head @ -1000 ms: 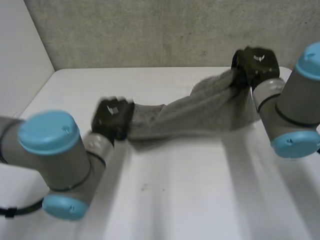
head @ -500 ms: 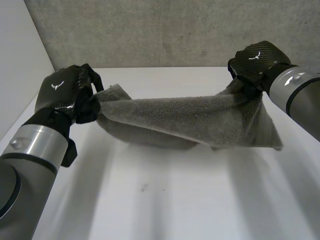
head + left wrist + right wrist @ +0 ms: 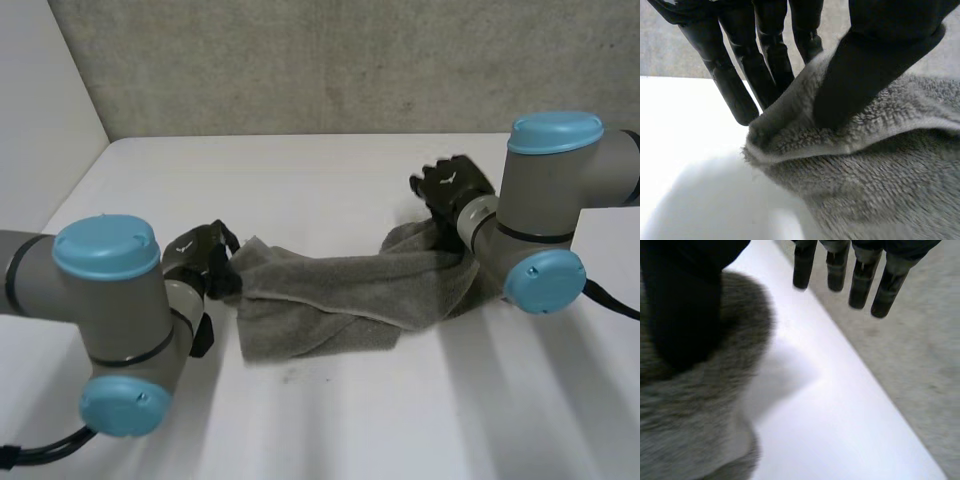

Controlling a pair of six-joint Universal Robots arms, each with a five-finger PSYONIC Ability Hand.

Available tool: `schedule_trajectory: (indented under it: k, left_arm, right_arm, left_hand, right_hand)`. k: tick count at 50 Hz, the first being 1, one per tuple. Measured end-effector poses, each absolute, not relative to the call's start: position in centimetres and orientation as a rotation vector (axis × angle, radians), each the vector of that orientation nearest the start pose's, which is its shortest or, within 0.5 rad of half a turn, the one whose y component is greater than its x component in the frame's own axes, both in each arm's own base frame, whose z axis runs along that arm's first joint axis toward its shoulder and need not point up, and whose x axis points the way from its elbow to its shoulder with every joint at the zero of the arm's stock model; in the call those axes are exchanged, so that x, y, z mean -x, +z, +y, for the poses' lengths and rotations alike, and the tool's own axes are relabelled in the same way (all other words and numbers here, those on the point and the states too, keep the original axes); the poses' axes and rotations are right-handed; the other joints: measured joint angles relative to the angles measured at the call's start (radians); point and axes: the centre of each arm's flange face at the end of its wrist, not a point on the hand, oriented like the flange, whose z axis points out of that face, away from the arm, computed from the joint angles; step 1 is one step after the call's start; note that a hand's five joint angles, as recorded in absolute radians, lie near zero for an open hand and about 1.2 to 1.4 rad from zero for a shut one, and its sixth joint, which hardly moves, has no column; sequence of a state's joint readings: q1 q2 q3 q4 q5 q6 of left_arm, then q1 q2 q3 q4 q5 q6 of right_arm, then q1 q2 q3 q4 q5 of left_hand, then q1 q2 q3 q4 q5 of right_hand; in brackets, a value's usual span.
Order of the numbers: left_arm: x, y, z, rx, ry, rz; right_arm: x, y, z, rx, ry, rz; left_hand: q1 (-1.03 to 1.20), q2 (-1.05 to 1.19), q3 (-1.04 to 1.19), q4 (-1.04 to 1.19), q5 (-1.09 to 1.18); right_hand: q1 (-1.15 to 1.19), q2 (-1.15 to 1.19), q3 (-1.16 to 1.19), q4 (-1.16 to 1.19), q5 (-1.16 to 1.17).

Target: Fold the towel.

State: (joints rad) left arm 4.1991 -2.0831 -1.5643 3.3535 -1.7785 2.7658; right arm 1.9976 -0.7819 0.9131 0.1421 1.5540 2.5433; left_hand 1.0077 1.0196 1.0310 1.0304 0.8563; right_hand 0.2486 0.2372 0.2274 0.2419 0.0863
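Observation:
A grey towel [image 3: 340, 290] lies bunched in a long strip across the middle of the white table [image 3: 330, 400]. My left hand [image 3: 195, 255] is at the towel's left end. In the left wrist view the thumb [image 3: 875, 60] presses down on the towel's [image 3: 880, 165] folded edge, and the fingers [image 3: 735, 85] stand just behind it, pinching the corner. My right hand [image 3: 455, 185] is above the towel's right end. Its fingers [image 3: 860, 285] are straight and clear of the towel [image 3: 690, 405], while the thumb [image 3: 685, 305] hovers over the cloth.
A grey concrete wall [image 3: 330, 60] runs behind the table's far edge, close to the right hand's fingertips. A white side wall [image 3: 40, 120] stands at the left. Bare table stretches in front of the towel.
Both arms have brought the towel down from the air onto the table. The right hand has let go of its end and spread its fingers. The left hand has loosened a little.

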Motion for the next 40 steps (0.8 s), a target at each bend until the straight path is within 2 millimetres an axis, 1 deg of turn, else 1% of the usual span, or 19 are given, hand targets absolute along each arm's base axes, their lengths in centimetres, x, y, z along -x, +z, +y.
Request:
schedule_trajectory:
  k: [1, 2, 3, 7, 9, 13, 14, 17, 20, 21, 22, 26, 31, 33, 34, 35, 36, 37, 40]
  left_arm:
    - [27.8, 15.4, -26.9, 0.038, -2.042, 2.847]
    - [27.7, 15.5, -27.2, 0.049, -2.051, 2.84]
    - [27.6, 15.7, -27.4, 0.058, -2.059, 2.834]
    - [26.9, 17.4, -28.2, 0.093, -2.124, 2.788]
    - [26.7, 17.9, -28.2, 0.098, -2.141, 2.777]
    - [26.1, 19.9, -27.6, 0.094, -2.212, 2.742]
    - [26.1, 19.9, -27.6, 0.094, -2.212, 2.742]
    - [26.0, 21.1, -26.8, 0.059, -2.255, 2.737]
    - [26.1, 21.6, -26.2, -0.027, -2.275, 2.746]
    - [26.1, 21.6, -26.2, -0.027, -2.275, 2.746]
    - [26.2, 21.6, -26.0, -0.089, -2.277, 2.75]
    - [26.5, 21.4, -25.7, -0.331, -2.261, 2.748]
    - [26.9, 19.7, -25.8, -0.606, -2.186, 2.719]
    - [27.1, 18.5, -26.0, -0.744, -2.132, 2.693]
    - [27.2, 18.1, -26.1, -0.777, -2.117, 2.685]
    - [27.2, 18.1, -26.1, -0.777, -2.117, 2.685]
    - [27.2, 17.7, -26.2, -0.809, -2.103, 2.675]
    - [27.4, 16.8, -26.6, -0.867, -2.074, 2.653]
    - [27.5, 16.1, -27.1, -0.9, -2.053, 2.635]
  right_arm:
    - [-30.6, 19.3, -35.7, 1.244, -1.981, 2.235]
    - [-30.5, 19.6, -35.8, 1.221, -2.001, 2.231]
    - [-30.3, 20.1, -35.8, 1.191, -2.021, 2.227]
    - [-28.8, 23.0, -35.6, 1.05, -2.081, 2.194]
    - [-28.2, 23.8, -35.3, 1.021, -2.086, 2.181]
    - [-26.6, 25.6, -33.9, 0.981, -2.062, 2.152]
    - [-26.6, 25.6, -33.9, 0.981, -2.062, 2.152]
    - [-25.1, 25.6, -33.0, 0.985, -2.007, 2.182]
    - [-23.8, 25.0, -32.4, 0.983, -1.955, 2.231]
    - [-23.8, 25.0, -32.4, 0.983, -1.955, 2.231]
    - [-23.3, 24.7, -32.3, 0.98, -1.93, 2.256]
    - [-21.3, 23.1, -32.1, 0.953, -1.835, 2.336]
    - [-19.9, 22.4, -32.9, 0.896, -1.8, 2.359]
    - [-18.8, 22.4, -33.8, 0.805, -1.806, 2.361]
    - [-18.4, 22.5, -34.1, 0.771, -1.813, 2.357]
    - [-18.4, 22.5, -34.1, 0.771, -1.813, 2.357]
    - [-18.0, 22.7, -34.6, 0.724, -1.825, 2.351]
    - [-17.0, 23.0, -35.6, 0.616, -1.851, 2.334]
    - [-16.1, 23.1, -36.3, 0.527, -1.858, 2.327]
  left_hand:
    - [-0.157, -0.15, -0.159, -0.16, -0.159]
    - [-0.157, -0.15, -0.159, -0.16, -0.159]
    - [-0.289, -0.288, -0.298, -0.299, -0.299]
    - [-0.573, -0.59, -0.601, -0.596, -0.596]
    - [-0.607, -0.627, -0.632, -0.635, -0.635]
    - [-0.723, -0.745, -0.758, -0.754, -0.753]
    - [-0.723, -0.745, -0.758, -0.754, -0.753]
    - [-0.766, -0.789, -0.798, -0.799, -0.799]
    - [-0.768, -0.791, -0.8, -0.802, -0.801]
    - [-0.768, -0.791, -0.8, -0.802, -0.801]
    - [-0.769, -0.795, -0.804, -0.805, -0.804]
    - [-0.772, -0.795, -0.804, -0.805, -0.805]
    - [-0.772, -0.795, -0.804, -0.805, -0.805]
    - [-0.772, -0.795, -0.804, -0.805, -0.805]
    - [-0.772, -0.794, -0.804, -0.805, -0.805]
    - [-0.772, -0.794, -0.804, -0.805, -0.805]
    - [-0.772, -0.794, -0.804, -0.805, -0.805]
    - [-0.772, -0.795, -0.804, -0.805, -0.805]
    - [-0.772, -0.795, -0.804, -0.805, -0.805]
  right_hand:
    - [-0.016, -0.006, -0.009, -0.004, -0.007]
    - [-0.034, -0.006, -0.012, -0.006, -0.012]
    - [-0.038, -0.006, -0.012, -0.006, -0.013]
    - [-0.041, -0.006, -0.012, -0.006, -0.017]
    - [-0.041, -0.006, -0.012, -0.006, -0.017]
    - [-0.042, -0.006, -0.012, -0.006, -0.021]
    - [-0.042, -0.006, -0.012, -0.006, -0.021]
    - [-0.042, -0.006, -0.012, -0.006, -0.021]
    - [-0.042, -0.006, -0.012, -0.006, -0.021]
    - [-0.042, -0.006, -0.012, -0.006, -0.021]
    - [-0.042, -0.006, -0.012, -0.006, -0.021]
    - [-0.042, -0.006, -0.012, -0.006, -0.021]
    - [-0.042, -0.006, -0.012, -0.006, -0.021]
    - [0.106, 0.058, 0.072, 0.057, 0.045]
    - [0.217, 0.15, 0.168, 0.152, 0.128]
    - [0.217, 0.15, 0.168, 0.152, 0.128]
    - [0.266, 0.202, 0.215, 0.198, 0.169]
    - [0.094, 0.08, 0.083, 0.067, 0.053]
    - [-0.03, -0.011, -0.011, -0.012, -0.014]
